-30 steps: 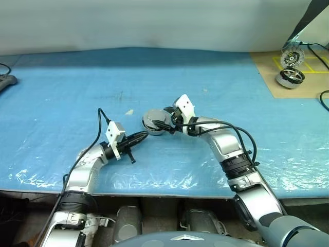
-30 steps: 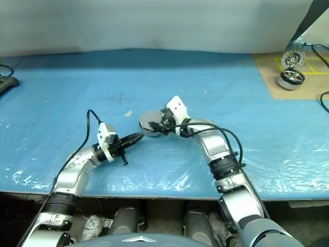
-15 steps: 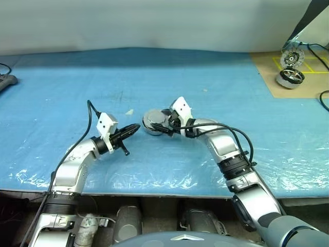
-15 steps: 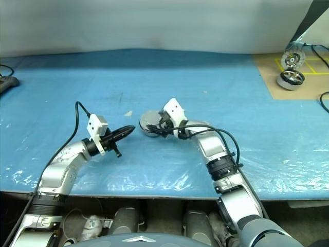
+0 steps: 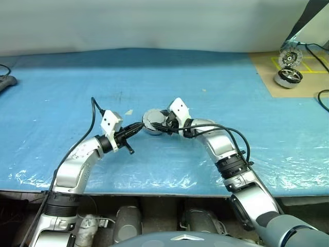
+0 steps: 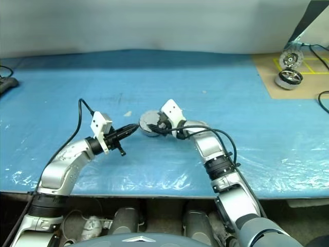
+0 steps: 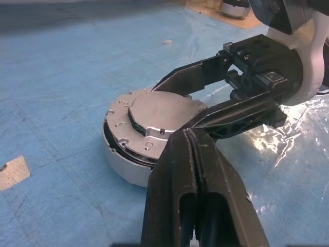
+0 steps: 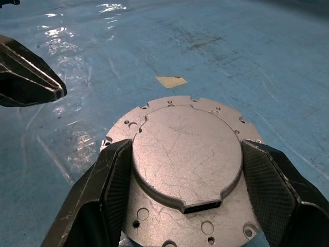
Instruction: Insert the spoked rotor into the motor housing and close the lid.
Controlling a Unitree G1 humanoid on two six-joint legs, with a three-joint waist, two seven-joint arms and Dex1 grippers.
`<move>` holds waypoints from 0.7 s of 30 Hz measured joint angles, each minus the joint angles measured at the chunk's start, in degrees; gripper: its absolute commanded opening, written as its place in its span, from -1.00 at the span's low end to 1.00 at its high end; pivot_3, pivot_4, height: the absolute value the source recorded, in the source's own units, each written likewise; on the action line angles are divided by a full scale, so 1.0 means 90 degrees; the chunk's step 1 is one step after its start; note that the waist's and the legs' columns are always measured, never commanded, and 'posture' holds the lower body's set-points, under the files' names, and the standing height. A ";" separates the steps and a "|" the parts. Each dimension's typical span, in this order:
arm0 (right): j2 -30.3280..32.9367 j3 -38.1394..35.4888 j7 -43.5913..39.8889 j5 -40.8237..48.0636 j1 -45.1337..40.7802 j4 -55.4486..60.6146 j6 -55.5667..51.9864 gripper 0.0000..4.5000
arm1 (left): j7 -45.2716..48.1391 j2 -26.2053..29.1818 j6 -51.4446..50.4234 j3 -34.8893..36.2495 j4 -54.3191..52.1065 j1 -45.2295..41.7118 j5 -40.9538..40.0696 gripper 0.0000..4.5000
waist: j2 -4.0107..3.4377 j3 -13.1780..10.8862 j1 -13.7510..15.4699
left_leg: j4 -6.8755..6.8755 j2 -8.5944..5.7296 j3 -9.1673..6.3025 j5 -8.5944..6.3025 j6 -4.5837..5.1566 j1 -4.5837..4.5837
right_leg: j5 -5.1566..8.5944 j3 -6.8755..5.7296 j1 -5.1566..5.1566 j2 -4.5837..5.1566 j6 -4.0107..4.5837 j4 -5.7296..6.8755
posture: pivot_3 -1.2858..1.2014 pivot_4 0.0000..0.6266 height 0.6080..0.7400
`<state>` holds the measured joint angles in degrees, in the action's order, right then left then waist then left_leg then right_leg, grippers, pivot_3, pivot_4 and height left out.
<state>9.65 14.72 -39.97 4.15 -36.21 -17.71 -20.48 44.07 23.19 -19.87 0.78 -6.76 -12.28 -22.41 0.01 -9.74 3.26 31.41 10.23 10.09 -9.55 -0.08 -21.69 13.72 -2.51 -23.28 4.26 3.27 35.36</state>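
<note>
Left gripper (image 7: 191, 135), black fingers pressed together, points its tip at the round silver motor housing (image 7: 123, 164) mid-bench on the blue plastic sheet (image 5: 61, 92). The lid (image 8: 186, 159) sits on top, smooth scratched face up, slightly askew. Right gripper (image 8: 187, 206) has its fingers spread around the lid's rim.

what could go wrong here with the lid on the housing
The lid sits skewed on the housing, with a dark gap under one edge; squeezing or pressing now might jam it crooked. The right gripper straddles the lid, so a pull could drag it off. The shut left gripper points at the rim and might nudge the housing along the slick plastic sheet.
</note>
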 measured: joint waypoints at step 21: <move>-0.0396 0.0178 0.0140 -0.0255 -0.0266 -0.0104 -0.0298 0.31 | -0.0395 0.0139 -0.0459 0.0005 -0.0402 0.0005 -0.0069 -1.00 | 0.0000 0.0000 -0.0106 | 0.0010 0.0000 -0.0002 -0.0001 -0.0002 -0.0001 | 0.0000 0.0004 -0.0002 -0.0001 0.0002 0.0009 | 0.03 -0.52 1.00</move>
<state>6.09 16.32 -38.71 1.85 -38.60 -18.65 -23.16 40.51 24.44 -24.00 0.83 -10.38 -12.23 -23.03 0.01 -9.74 2.30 31.50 10.23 10.07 -9.55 -0.09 -21.70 13.71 -2.48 -23.29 4.25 3.28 35.44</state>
